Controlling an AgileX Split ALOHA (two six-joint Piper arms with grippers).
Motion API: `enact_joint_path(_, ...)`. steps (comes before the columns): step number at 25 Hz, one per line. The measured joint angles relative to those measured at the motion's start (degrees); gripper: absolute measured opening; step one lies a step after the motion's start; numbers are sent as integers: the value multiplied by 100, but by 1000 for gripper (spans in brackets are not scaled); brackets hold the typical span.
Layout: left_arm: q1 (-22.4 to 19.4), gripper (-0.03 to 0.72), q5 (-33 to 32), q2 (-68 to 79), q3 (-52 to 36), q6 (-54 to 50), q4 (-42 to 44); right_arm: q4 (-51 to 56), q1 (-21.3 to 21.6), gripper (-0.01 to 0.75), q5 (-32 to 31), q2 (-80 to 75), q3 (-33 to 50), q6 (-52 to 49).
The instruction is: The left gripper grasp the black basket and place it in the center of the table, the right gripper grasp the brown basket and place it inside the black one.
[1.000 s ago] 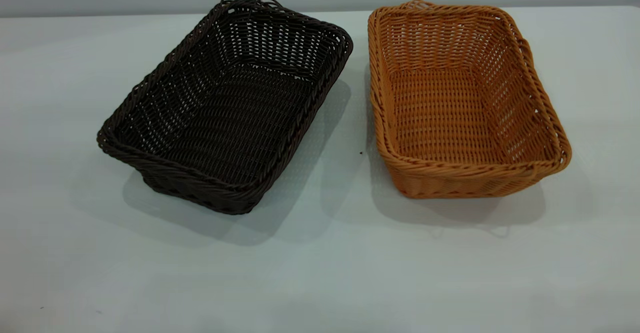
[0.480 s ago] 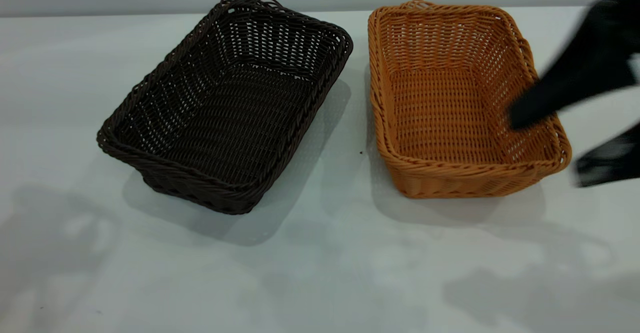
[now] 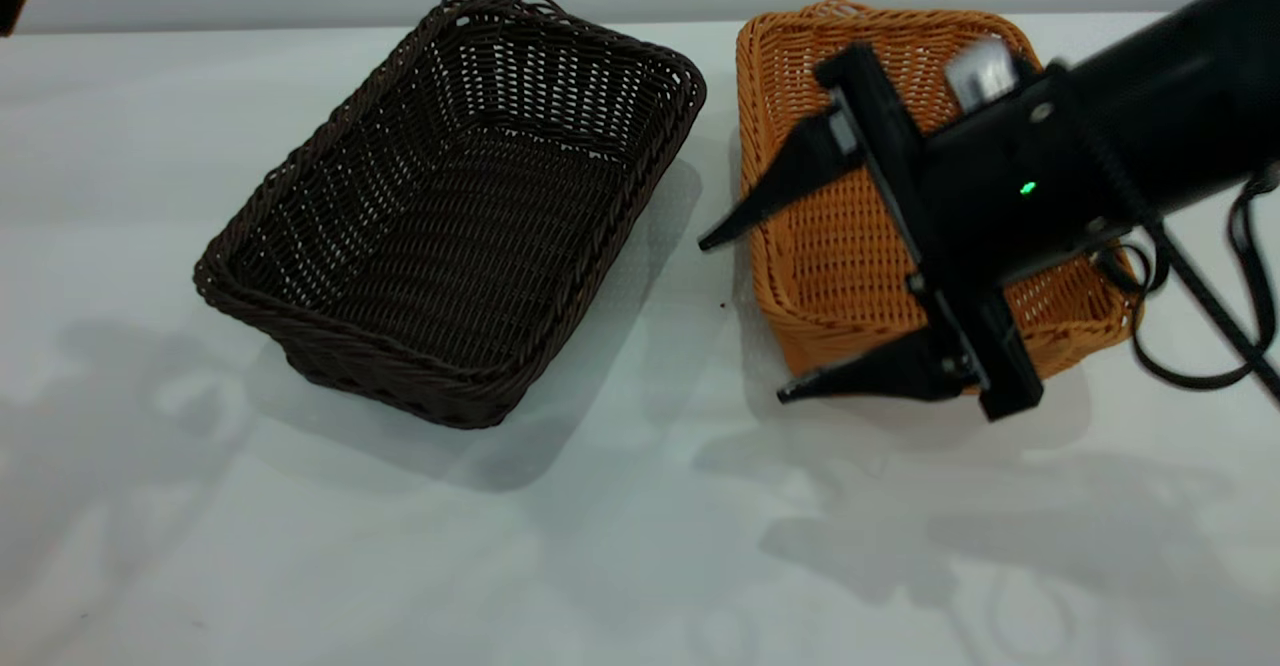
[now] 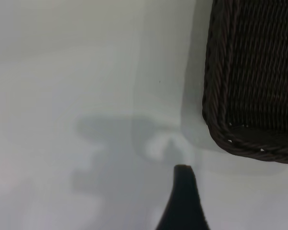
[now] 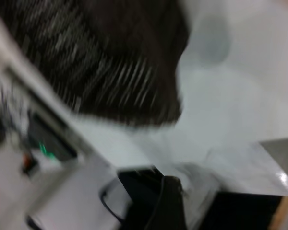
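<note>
My right end effector (image 3: 745, 316) hangs above the white desk (image 3: 620, 546), over the near-left part of the brown basket (image 3: 870, 236). Its two long pointed fingers are spread wide: the nearer fingertip (image 3: 800, 389) sits in front of the basket's near wall, and the farther fingertip (image 3: 715, 239) pokes out past the basket's left rim. It grips nothing. A small green light (image 3: 1027, 188) glows on its black body, and a loose black cable (image 3: 1200, 346) loops off to the right.

The brown basket sits on the desk at right of centre, empty, its long side running near to far. Just left of it, with a strip of bare desk between them, lies the black basket (image 3: 450, 216), also empty and angled so that its far end leans right.

My left end effector (image 4: 182, 201) hovers above bare desk near a corner of the black basket (image 4: 252, 76), apart from it. Only one dark fingertip shows, so I cannot tell how wide it stands.
</note>
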State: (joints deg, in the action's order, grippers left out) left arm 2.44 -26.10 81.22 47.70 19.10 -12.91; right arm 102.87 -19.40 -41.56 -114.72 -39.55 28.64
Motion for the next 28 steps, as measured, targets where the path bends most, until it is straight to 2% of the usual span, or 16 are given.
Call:
enact_joint_path(5,0,521,108,0,0,0,-69,44,0,584,1065,-286,-228,-969)
enact_joint_path(10,0,521,269,85,43,19,-509,98,0,584,2117,-341,-325,-1683)
enact_joint_path(19,16,521,-46,1620,973,93,-682,134,0,583,2656,-944,-468,-2458)
enact_joint_path(28,468,521,3,3512,2430,215,-687,146,0,583,2653,-1036,-862,-2511)
